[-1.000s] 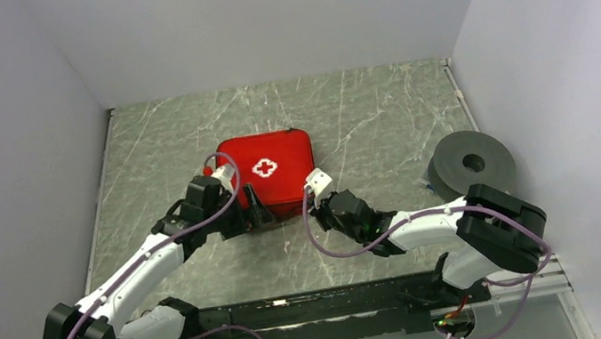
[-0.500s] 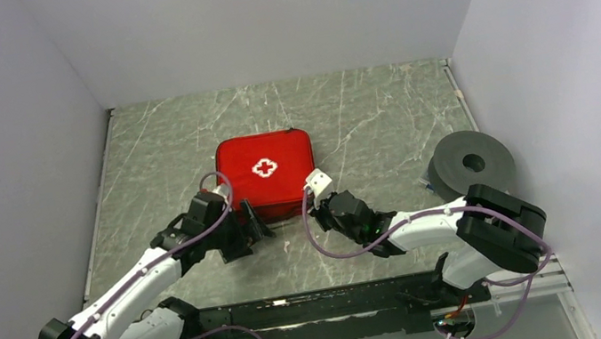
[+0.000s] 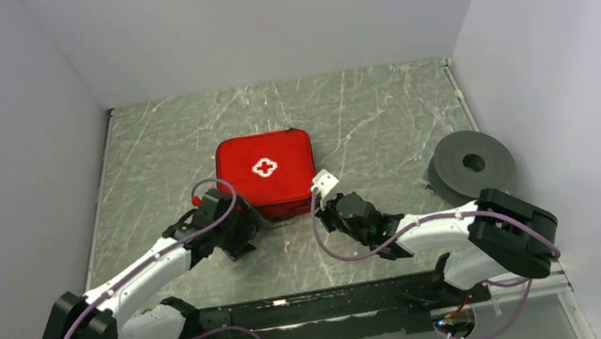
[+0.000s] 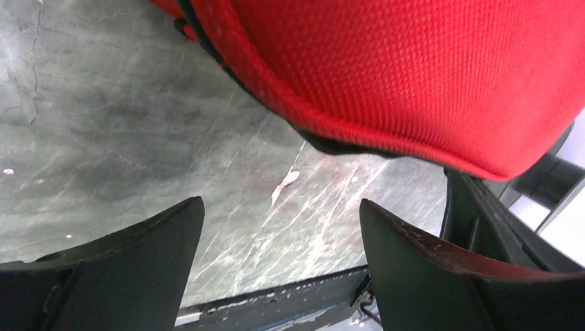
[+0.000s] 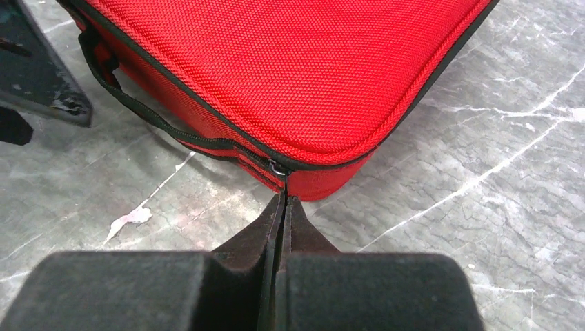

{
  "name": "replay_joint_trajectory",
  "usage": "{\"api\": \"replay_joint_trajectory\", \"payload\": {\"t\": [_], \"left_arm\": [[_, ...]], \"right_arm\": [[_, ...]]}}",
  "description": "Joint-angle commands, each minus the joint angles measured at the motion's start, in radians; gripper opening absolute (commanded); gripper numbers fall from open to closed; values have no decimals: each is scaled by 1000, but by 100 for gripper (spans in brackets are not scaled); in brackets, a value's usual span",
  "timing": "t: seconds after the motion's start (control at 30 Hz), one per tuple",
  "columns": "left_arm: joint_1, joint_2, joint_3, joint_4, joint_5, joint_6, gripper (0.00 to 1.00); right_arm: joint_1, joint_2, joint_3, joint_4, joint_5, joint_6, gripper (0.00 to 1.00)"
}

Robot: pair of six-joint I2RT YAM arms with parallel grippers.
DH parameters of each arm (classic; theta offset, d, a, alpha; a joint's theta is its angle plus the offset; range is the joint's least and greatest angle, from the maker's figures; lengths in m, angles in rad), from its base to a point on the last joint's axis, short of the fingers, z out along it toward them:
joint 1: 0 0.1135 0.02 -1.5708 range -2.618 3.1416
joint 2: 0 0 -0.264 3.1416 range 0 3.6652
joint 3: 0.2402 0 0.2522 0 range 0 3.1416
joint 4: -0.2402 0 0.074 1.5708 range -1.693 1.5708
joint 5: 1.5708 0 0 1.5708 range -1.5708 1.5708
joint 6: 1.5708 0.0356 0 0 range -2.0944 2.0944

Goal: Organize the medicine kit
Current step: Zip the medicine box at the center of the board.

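Observation:
The red medicine kit lies zipped flat at mid-table, white cross up. My right gripper sits at its near right corner. In the right wrist view this gripper is shut, its tips pinching the zipper pull at the corner of the kit. My left gripper hovers open just off the kit's near left corner. The left wrist view shows bare table between the left gripper fingers, with the kit's red edge above them.
A grey round disc rests by the right wall. The kit's black strap handle hangs off its near side. One finger of the left gripper shows in the right wrist view. White walls enclose the marble table.
My left gripper has moved down by the kit's near left side, staying open. The right gripper stays shut at the corner, nudged slightly.

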Motion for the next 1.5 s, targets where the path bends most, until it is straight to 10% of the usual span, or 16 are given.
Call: {"api": "replay_joint_trajectory", "payload": {"t": [0.0, 1.0, 1.47], "left_arm": [[-25, 37, 63, 51, -120, -126, 90], [-122, 291, 185, -25, -343, -270, 87], [-109, 371, 196, 62, -310, -207, 43]], "right_arm": [[3, -55, -25, 62, 2, 3, 0], [3, -81, -64, 76, -30, 11, 0], [4, -88, -63, 39, -33, 2, 0]]}}
